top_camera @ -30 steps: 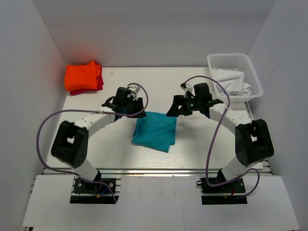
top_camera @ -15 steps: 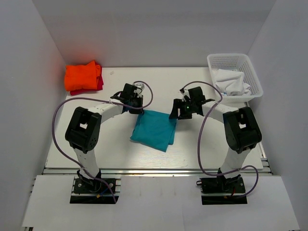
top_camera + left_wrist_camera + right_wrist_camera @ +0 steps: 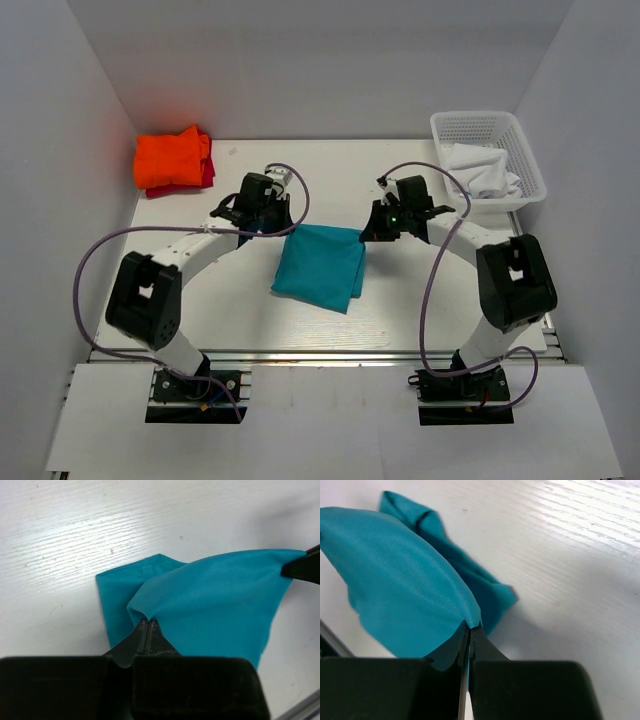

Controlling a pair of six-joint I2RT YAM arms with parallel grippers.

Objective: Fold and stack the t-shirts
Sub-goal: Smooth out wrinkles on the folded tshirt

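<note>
- Top view: the teal t-shirt (image 3: 318, 265) lies mid-table, folded to a small panel. The left fingers (image 3: 280, 222) and right fingers (image 3: 372, 228) each sit at one of its far corners.
- The orange t-shirt (image 3: 172, 160) sits on the red t-shirt (image 3: 208, 172) in the far left corner of the table (image 3: 420, 300). A basket (image 3: 530, 160) holding white cloth (image 3: 485, 172) fills the far right corner.
- Room: there is bare table between the teal panel and the stack, so the route left looks open. The near edge is close to the panel's near side, and the right arm is near the basket.
- Left wrist view: the left fingers (image 3: 131, 642) are closed tight on a thin pinch of the teal t-shirt (image 3: 215, 590), with the top layer lifted off the table (image 3: 75, 530). A lower layer shows beneath it, seemingly ungripped.
- Risk: lifting only the top layer would likely undo the fold.
- Right wrist view: the right fingers (image 3: 454, 647) are clamped on a small nip of the teal t-shirt (image 3: 395, 565), with loose folds beside it on the table (image 3: 570, 555).
- Risk: the shallow nip may slip if the arms pull apart, and uneven travel would skew the fold.
</note>
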